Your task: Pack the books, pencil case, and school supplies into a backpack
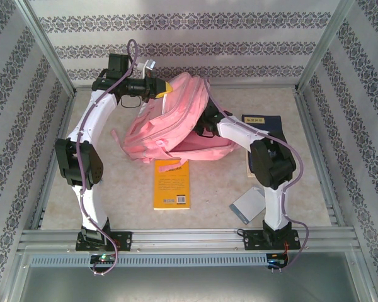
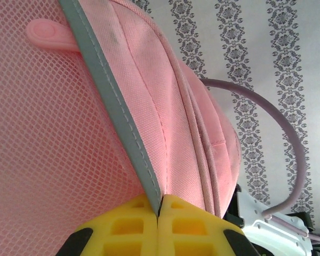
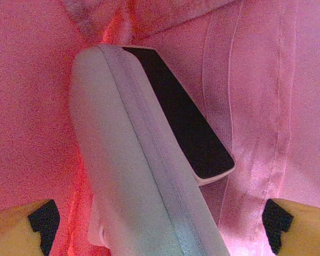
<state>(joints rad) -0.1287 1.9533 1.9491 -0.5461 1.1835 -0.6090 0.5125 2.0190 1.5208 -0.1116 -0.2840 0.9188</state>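
The left gripper point(image 2: 159, 226) pinches the grey-trimmed rim of the large pink fabric backpack point(image 1: 167, 126), far centre. Inside it, the right gripper point(image 3: 160, 224) gapes empty, its fingers clear either side of the pale oblong zipped pencil case point(image 3: 133, 160), with pink fabric close all round.

A: Where does the backpack point(image 1: 176, 119) sit?
B: Mid-table, toward the far side. The left gripper point(image 1: 166, 88) is on its far-left edge.
A: And the books?
B: The paperback point(image 1: 171, 184) lies just near of the backpack. The other book point(image 1: 263, 123) lies to the backpack's right, partly under the right arm.
A: The thin pad point(image 1: 247, 204)?
B: Near-right, beside that arm's base.
A: Inside the backpack?
B: The pencil case point(image 3: 133, 176), between the fingers of the right gripper point(image 3: 159, 221), with a flat slab point(image 3: 184, 125) against its right side.
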